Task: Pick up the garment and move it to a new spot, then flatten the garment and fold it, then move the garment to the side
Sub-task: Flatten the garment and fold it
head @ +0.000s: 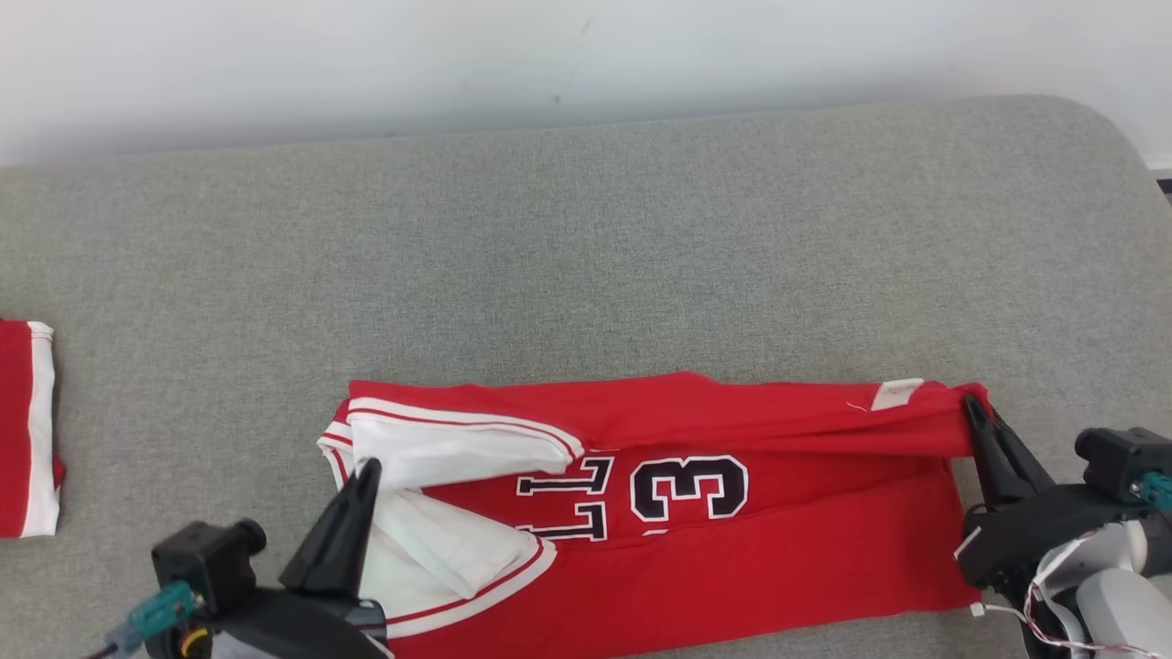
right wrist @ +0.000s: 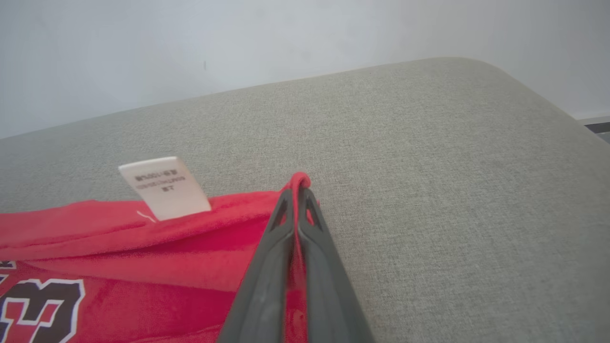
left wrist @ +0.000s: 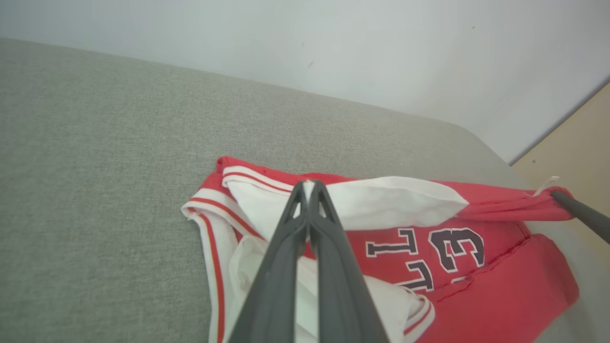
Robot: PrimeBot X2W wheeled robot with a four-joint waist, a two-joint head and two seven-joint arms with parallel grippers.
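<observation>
A red jersey (head: 787, 549) with white trim, a white lining and a dark "3" lies along the near edge of the grey padded surface (head: 586, 247). My left gripper (head: 367, 467) is shut on the white cloth at the jersey's left end; the left wrist view has its tips (left wrist: 307, 185) pinching that white edge. At the far right corner of the jersey (right wrist: 143, 238), my right gripper (head: 971, 405) is shut on the red hem, with red cloth between its fingertips (right wrist: 298, 183). The jersey's far edge is folded over toward me and runs taut between both grippers. A white label (right wrist: 164, 188) stands near the right corner.
Another folded red and white garment (head: 27, 426) lies at the left edge of the surface. A pale wall (head: 586, 64) runs behind the surface. The surface's rounded far right corner (head: 1090, 128) is well beyond my right arm. Bare grey cloth stretches beyond the jersey.
</observation>
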